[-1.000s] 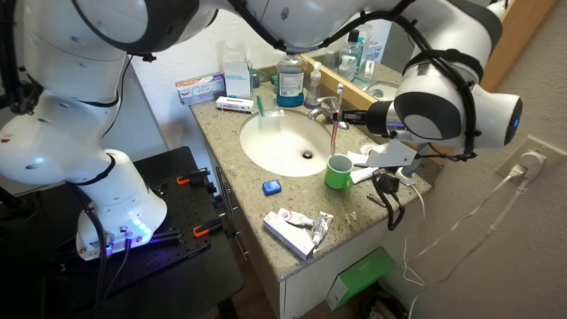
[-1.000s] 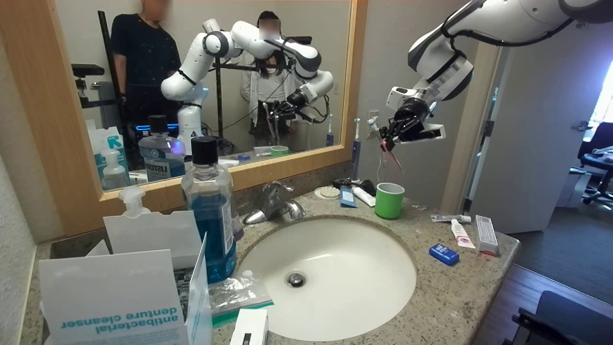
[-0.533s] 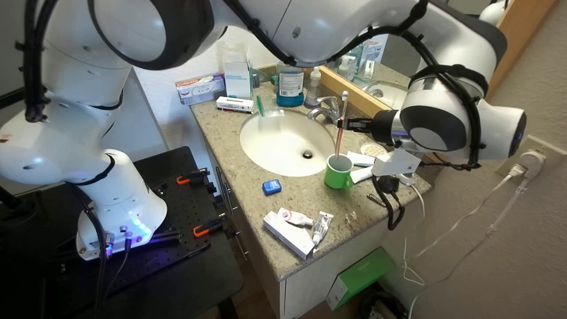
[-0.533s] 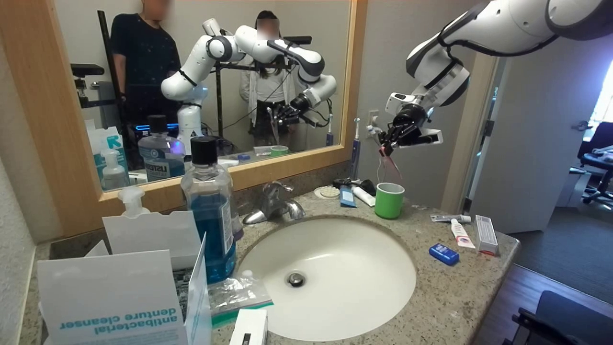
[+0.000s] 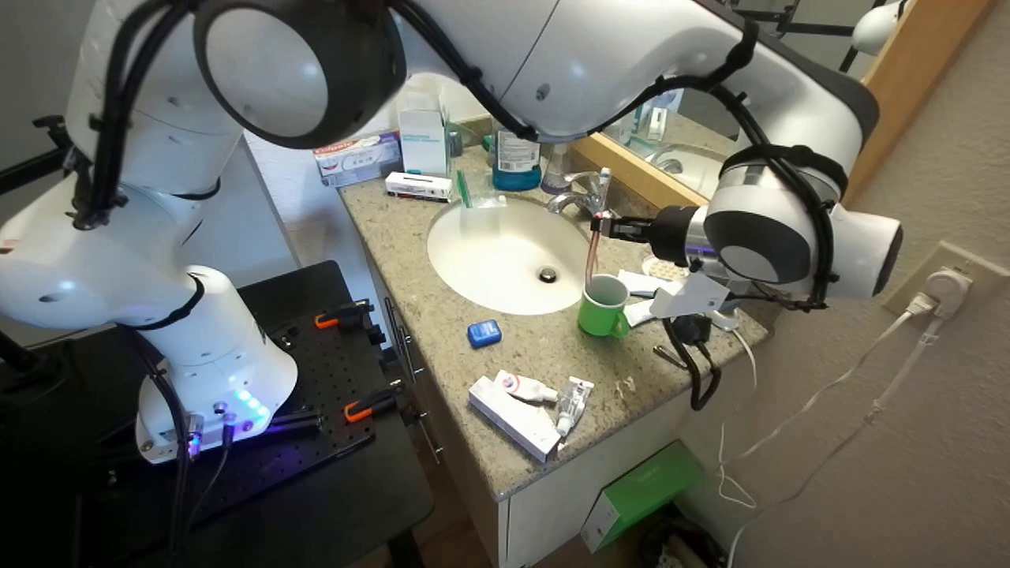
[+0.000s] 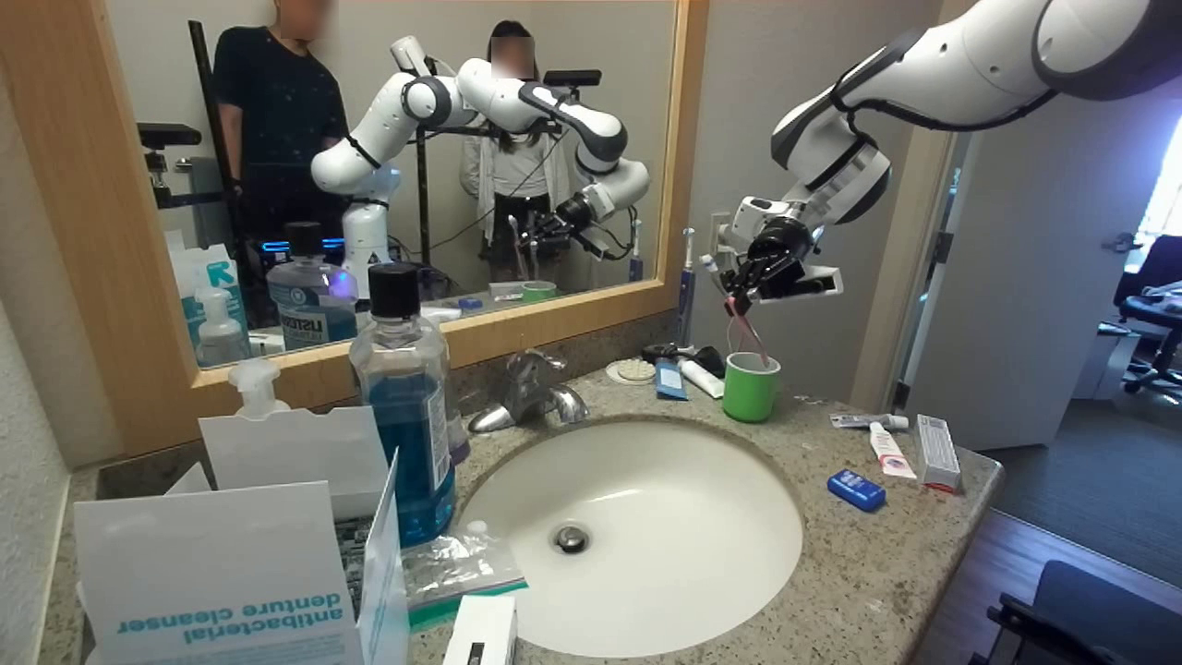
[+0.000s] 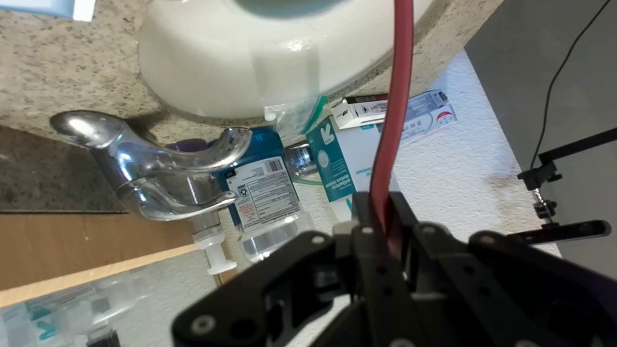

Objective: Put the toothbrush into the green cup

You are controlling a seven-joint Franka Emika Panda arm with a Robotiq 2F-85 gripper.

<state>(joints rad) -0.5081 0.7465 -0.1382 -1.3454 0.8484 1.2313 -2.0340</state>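
The toothbrush has a red-pink handle [image 5: 592,260] and a pale head end that points up. It also shows in an exterior view [image 6: 748,331] and in the wrist view [image 7: 399,82]. My gripper [image 5: 597,225] is shut on the handle, seen also in an exterior view [image 6: 736,294] and in the wrist view [image 7: 385,205]. The green cup [image 5: 600,317] stands upright on the counter, also seen in an exterior view [image 6: 750,392]. The brush is tilted, its lower handle end at the cup's rim; I cannot tell whether it is inside or just behind. The cup is not seen in the wrist view.
The sink basin [image 5: 465,260] and the faucet [image 7: 144,159] lie beside the cup. A blue floss box [image 5: 484,333], toothpaste tubes [image 5: 525,388] and a long box [image 5: 514,418] lie on the counter. The blue-liquid bottle [image 6: 406,425] stands by the mirror.
My gripper has come down with the toothbrush. The handle's lower end has dropped from above the cup to its rim, and the brush's tilt has changed slightly. The cup has not moved.
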